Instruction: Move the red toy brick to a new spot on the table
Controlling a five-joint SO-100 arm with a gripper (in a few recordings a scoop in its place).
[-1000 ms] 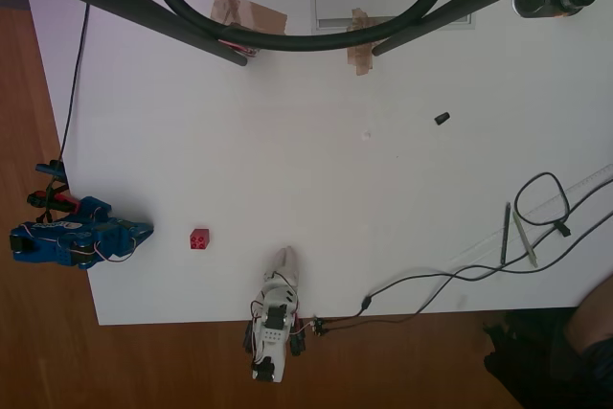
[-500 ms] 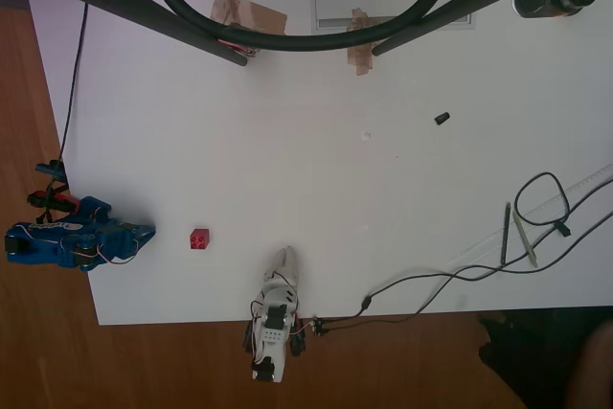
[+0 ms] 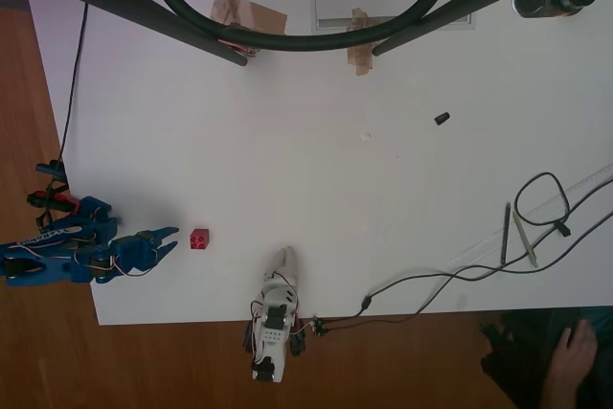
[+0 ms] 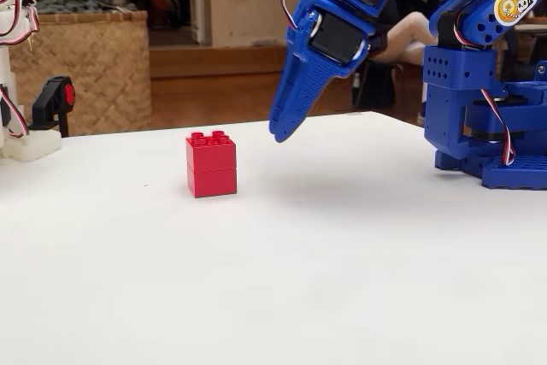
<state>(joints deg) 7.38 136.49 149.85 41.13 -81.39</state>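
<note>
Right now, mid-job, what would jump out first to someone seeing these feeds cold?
The red toy brick stands alone and upright on the white table. In the fixed view the blue gripper hangs tilted just right of it, above the surface, not touching. In the overhead view its fingers are spread toward the brick, near the table's left edge.

A bright red studded plastic toy brick (image 3: 199,238) (image 4: 211,164) sits on the plain white flat tabletop (image 3: 316,208) (image 4: 273,288), beside the brick a blue plastic two-finger gripper (image 3: 165,241) (image 4: 286,126).
</note>
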